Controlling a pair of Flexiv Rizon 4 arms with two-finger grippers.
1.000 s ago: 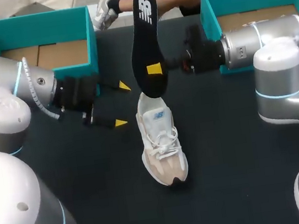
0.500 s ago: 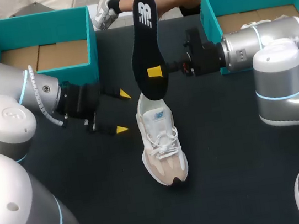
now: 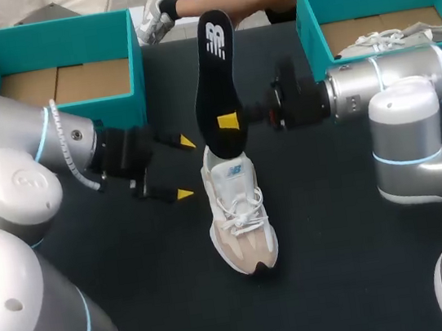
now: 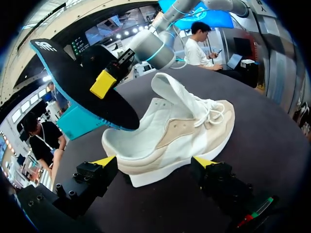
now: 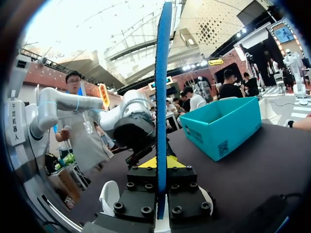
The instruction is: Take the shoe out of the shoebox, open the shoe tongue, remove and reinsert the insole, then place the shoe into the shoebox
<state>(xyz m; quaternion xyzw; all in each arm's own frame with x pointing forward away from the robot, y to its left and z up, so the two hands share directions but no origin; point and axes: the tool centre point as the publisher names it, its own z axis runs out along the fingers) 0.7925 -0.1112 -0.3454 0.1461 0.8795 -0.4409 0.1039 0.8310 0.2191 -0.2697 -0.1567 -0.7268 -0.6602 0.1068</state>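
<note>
Now the right fingers (image 3: 229,121) pinch the black insole (image 3: 215,76) upright, its lower end over the heel opening of the shoe (image 3: 240,216), lined up to slide in; the left fingers (image 3: 184,193) gape open beside that heel, likely to steady it.

Left hand (image 3: 185,167) hangs spread wide, with the shoe (image 3: 240,212) right ahead of its fingertips. The heel opening is blocked from above by the insole (image 3: 216,84), pinched upright in the right hand (image 3: 229,121). A shoebox (image 3: 55,40) wall crowds the left wrist, and there's bare desk (image 3: 134,252) beneath.
</note>
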